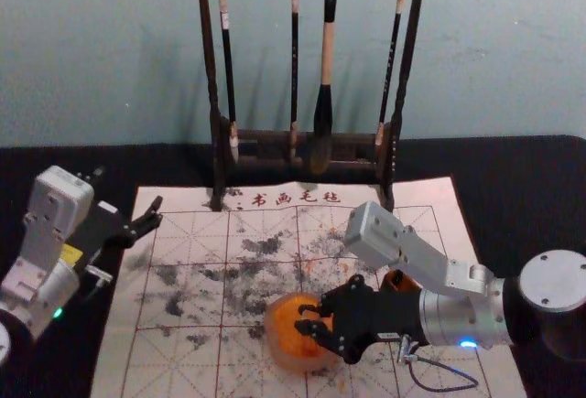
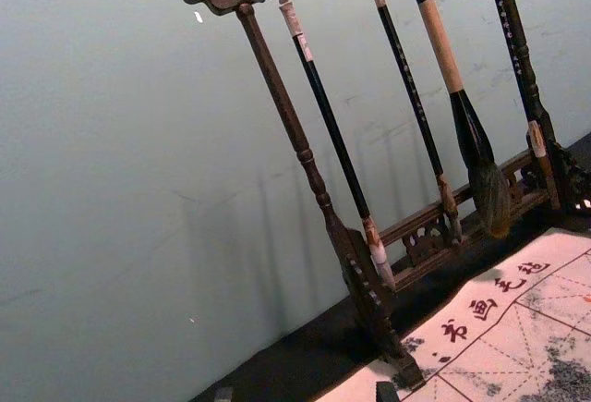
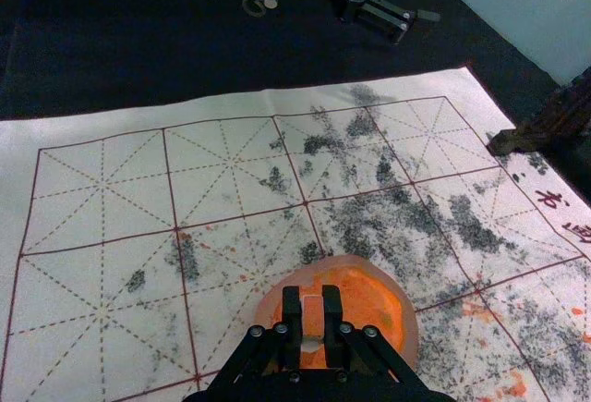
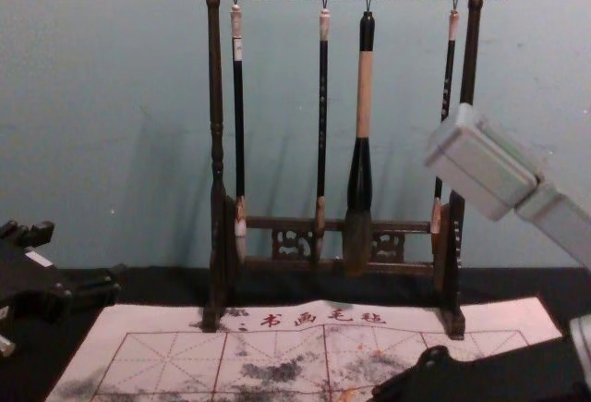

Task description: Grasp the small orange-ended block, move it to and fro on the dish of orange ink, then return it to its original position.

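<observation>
Right gripper (image 1: 301, 317) pinches the block (image 3: 313, 315) (long axis unclear) over the dish (image 1: 278, 348).

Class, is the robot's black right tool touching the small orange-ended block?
Touching. The right wrist view shows the black right tool with its fingers against opposite sides of the small orange-ended block, leaving no gap.

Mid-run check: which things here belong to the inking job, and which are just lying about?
In the job:
- block
- dish of orange ink
- right gripper, shut on the block

Just lying about:
- brush rack, four brushes
- mat under the dish
- left gripper, open, idle
- partly hidden pot, role unclear
</observation>
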